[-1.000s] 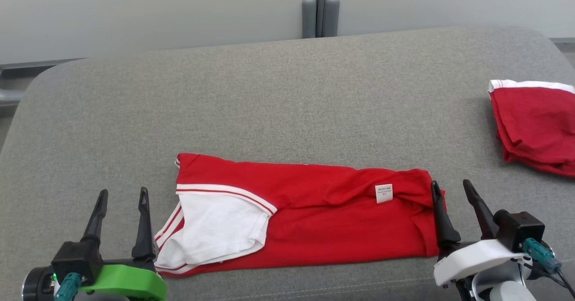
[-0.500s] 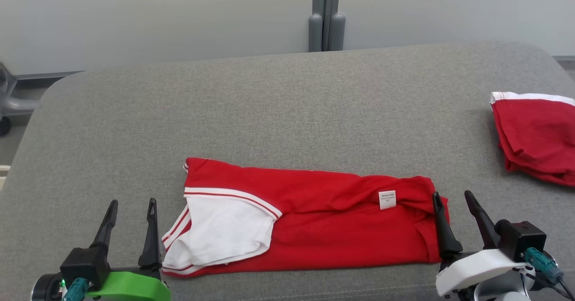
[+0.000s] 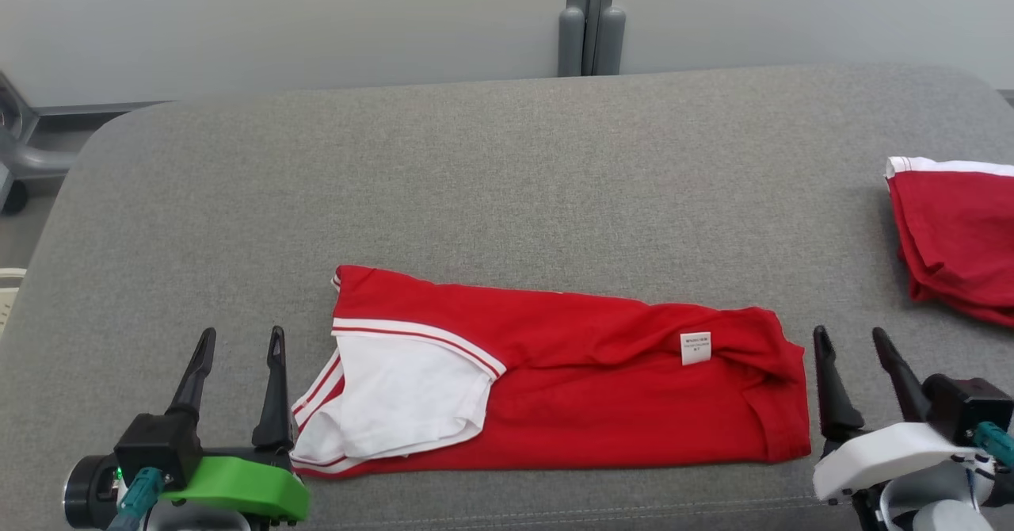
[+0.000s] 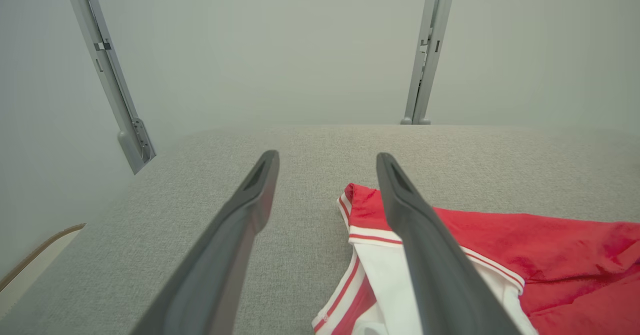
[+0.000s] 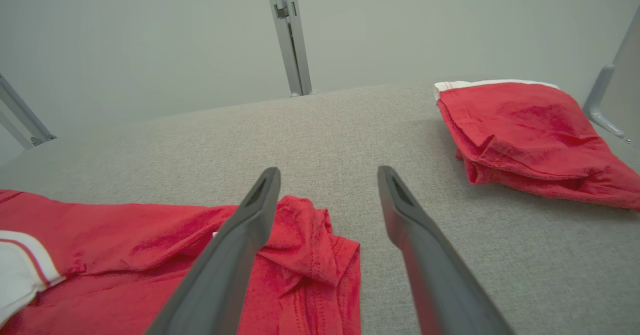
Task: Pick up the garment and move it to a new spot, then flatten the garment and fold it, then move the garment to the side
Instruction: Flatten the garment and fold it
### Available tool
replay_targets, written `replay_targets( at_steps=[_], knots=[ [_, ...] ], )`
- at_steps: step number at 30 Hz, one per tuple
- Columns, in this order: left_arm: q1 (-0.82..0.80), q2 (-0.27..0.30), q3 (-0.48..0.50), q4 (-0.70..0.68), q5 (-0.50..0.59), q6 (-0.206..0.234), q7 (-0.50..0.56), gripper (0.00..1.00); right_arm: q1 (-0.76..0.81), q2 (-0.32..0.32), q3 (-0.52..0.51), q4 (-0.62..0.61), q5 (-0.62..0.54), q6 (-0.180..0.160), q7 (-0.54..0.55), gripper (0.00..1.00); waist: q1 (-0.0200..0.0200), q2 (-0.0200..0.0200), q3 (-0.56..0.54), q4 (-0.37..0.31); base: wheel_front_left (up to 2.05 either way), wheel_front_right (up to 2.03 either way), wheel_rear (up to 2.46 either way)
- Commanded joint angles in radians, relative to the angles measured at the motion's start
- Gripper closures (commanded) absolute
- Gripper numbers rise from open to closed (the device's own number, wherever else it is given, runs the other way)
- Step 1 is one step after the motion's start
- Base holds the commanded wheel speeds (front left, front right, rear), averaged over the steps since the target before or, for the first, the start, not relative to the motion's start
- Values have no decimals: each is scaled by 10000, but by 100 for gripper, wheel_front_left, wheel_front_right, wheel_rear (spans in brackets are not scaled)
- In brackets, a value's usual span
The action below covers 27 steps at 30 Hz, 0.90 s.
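The left gripper has two long, dark, tapering fingers, each with a narrow slot near the tip. They rise from a black block on a bright green shell, beside a teal plug and a small green light. The right gripper has matching fingers on a white shell, with a second teal plug.

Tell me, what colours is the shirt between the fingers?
The shirt is red, with a white panel edged in red-and-white stripes; head view shows it best.
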Motion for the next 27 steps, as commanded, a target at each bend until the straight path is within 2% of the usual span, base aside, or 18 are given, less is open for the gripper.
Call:
replay_targets(
  at_steps=[1, 8, 17, 27],
  knots=[
    [-241, -53, -9, -35, 160, -54, 0, 0, -258, -156, -214, 225, 46, -2, 22, 0, 0, 0, 237, 58, 0, 0, 0],
    [-847, -244, -125, 41, 315, -248, 1, 0, -1448, -527, -790, 1976, 219, -2, 23, 0, 0, 0, 1113, 191, 0, 0, 0],
    [-1464, -487, -106, 183, 557, -519, 0, 0, -2656, -618, -368, 4288, 310, -2, -336, 0, 0, 0, 1952, 375, 0, 0, 0],
    [-1595, -713, 153, 392, 762, -717, 1, 0, -1968, -350, 1049, 4671, 1391, 1, -645, 0, 0, 0, 2189, 360, 0, 0, 0]
  ],
)
